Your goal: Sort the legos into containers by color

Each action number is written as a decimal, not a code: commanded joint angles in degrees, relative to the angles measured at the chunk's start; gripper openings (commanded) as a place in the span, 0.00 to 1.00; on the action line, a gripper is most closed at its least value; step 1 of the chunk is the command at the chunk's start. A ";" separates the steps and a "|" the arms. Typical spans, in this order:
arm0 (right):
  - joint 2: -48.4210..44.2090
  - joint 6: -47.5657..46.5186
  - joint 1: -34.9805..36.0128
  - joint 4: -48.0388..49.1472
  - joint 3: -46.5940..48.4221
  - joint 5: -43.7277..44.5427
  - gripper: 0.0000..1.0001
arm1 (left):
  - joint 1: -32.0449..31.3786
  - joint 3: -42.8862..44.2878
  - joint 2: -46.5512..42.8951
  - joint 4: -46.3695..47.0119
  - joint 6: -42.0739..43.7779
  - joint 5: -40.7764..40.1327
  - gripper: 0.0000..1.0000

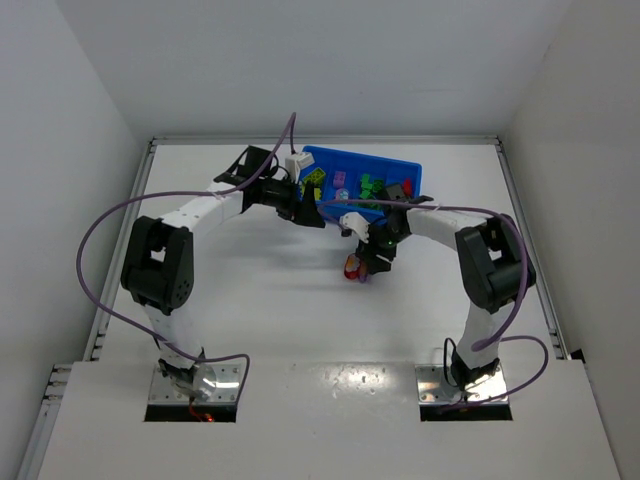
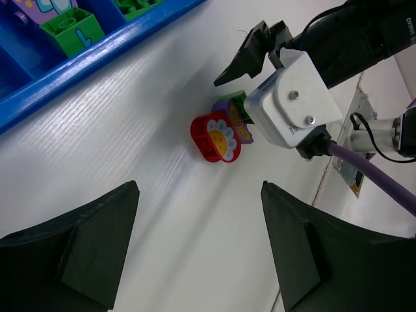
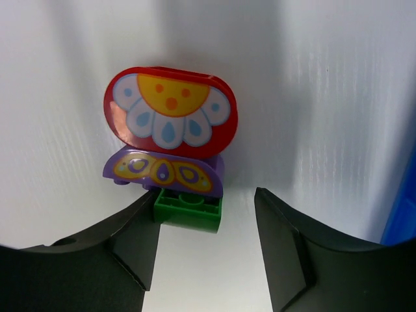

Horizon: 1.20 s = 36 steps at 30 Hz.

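Note:
A snapped stick of legos lies on the white table: a red flower brick (image 3: 170, 110), a purple butterfly brick (image 3: 164, 170) and a green brick (image 3: 190, 209). It also shows in the left wrist view (image 2: 218, 135) and in the top view (image 1: 355, 268). My right gripper (image 3: 207, 224) is open, its jaws either side of the green end, the left finger touching or nearly touching it. My left gripper (image 2: 200, 221) is open and empty above bare table near the blue tray (image 1: 410, 172), which holds several sorted bricks.
The tray's near wall (image 2: 97, 55) runs across the upper left of the left wrist view, with green bricks (image 2: 68, 26) inside. The right arm's wrist camera housing (image 2: 289, 104) hangs close above the stick. White walls enclose the table.

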 commanded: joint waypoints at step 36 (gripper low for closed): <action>-21.96 13.98 6.69 10.65 -1.08 1.09 0.00 | 1.75 1.15 3.60 6.25 -8.57 28.52 0.89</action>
